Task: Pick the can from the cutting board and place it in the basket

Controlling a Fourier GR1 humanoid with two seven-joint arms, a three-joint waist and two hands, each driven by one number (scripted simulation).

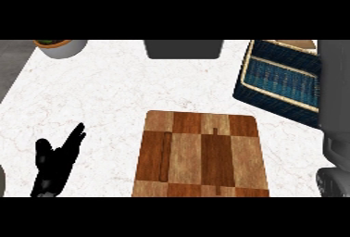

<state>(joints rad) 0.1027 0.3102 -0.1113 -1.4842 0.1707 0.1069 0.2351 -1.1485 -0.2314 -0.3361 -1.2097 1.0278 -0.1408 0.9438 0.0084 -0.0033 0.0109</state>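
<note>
A: On the cutting board [198,155] you have bare wood only; no can stands on it.

B: So is it in the basket?

A: You cannot confirm that. The basket [280,83] sits at the far right of the table [103,92], just beyond the board's far corner. Much of its blue inside shows within the pale rim, and only its right end is hidden behind the grey arm. The can shows nowhere in view.

B: Hands?

A: Note the left robot hand [58,162] at lower left: fingers straight, released, resting, holding nothing. The right robot hand is out of view. Only a grey forearm [335,92] runs up the right edge beside the basket, so you cannot tell whether it carries the can.

B: Progress, then?

A: Judgement only: the pick is probably done, since the board is bare. The placing is unverified, so log that step as open.

B: Labels, writing?

A: None readable on the basket, the board or anything else you can see.
</note>
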